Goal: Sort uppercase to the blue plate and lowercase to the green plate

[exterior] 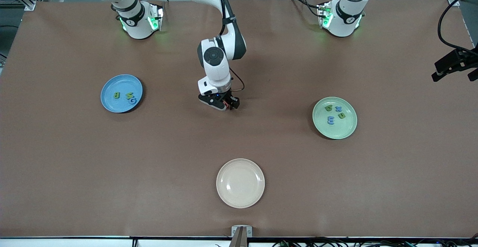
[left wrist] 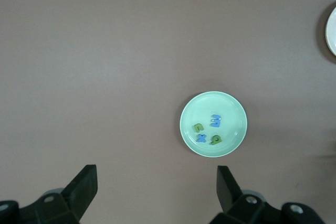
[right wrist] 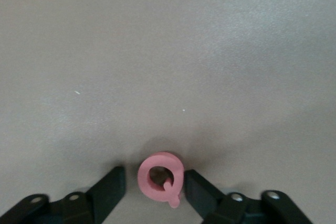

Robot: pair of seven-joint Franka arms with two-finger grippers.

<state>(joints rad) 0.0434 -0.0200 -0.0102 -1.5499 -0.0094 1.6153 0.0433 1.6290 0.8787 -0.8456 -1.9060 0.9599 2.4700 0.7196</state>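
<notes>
A pink capital letter point(right wrist: 161, 178), a ring with a small tail, lies on the brown table between my right gripper's point(right wrist: 154, 187) open fingers. One finger nearly touches it and the other stands a little apart. In the front view that gripper point(exterior: 224, 105) is low at the table's middle and hides the letter. The blue plate point(exterior: 112, 84) holds a green B point(exterior: 117, 95), a green N point(exterior: 129, 95) and a blue G point(exterior: 132, 100). The green plate point(exterior: 336, 131) holds a green g point(exterior: 328, 108), a blue x point(exterior: 338, 108), a green u point(exterior: 341, 115) and a blue m point(exterior: 331, 120). My left gripper point(left wrist: 157, 192) is open, empty and high beside the green plate point(left wrist: 231, 106).
An empty cream plate point(exterior: 240, 182) sits near the front camera's edge of the table, and its rim point(left wrist: 332, 30) shows in the left wrist view. My black left gripper point(exterior: 453, 64) juts in at the left arm's end of the table.
</notes>
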